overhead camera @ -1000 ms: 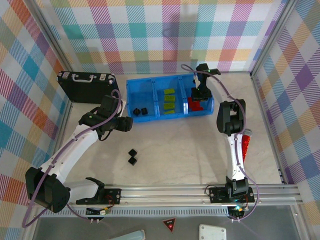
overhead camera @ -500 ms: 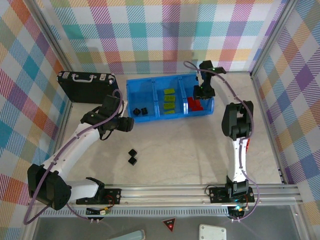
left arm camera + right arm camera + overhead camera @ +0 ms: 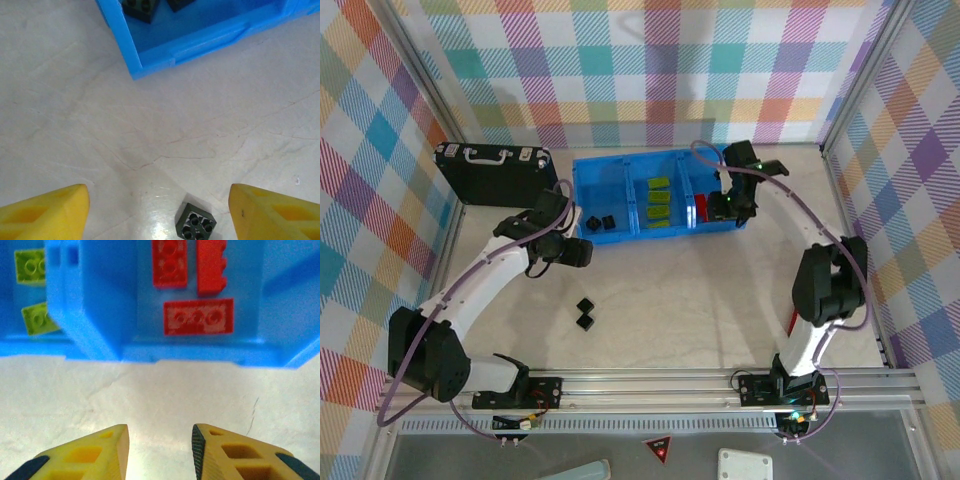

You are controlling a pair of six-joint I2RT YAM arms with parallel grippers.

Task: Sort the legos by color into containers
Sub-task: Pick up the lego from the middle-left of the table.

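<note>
- Sorting is judged to be nearly done: two black bricks [image 3: 585, 312] lie touching each other on the bench [image 3: 710, 290], near of the blue bin [image 3: 660, 233], and no other loose bricks can be seen.
- In the bin, black bricks [image 3: 600, 221] lie in the left compartment, green bricks [image 3: 660, 198] in the middle one and red bricks [image 3: 198, 316] in the right one.
- The step in hand is judged to be the fetching of a black brick by the left arm.
- The left pincer [image 3: 160, 212] is held wide apart and empty, just near of the bin's near-left corner, with one black brick [image 3: 196, 222] seen at the lower edge of its wrist view.
- For the next move, the pincer would have to be brought nearer and lowered around one brick alone. As the two touch, the neighbour could be nudged aside.
- The left arm is stretched from its base far and rightward, with its wrist bent towards the bricks.
- The right pincer [image 3: 160, 450] is narrowly apart with nothing between its fingers, over the bench beside the near wall of the red compartment.
- The right arm is arched from its base up the right side, its wrist turned left towards the bin.
</note>
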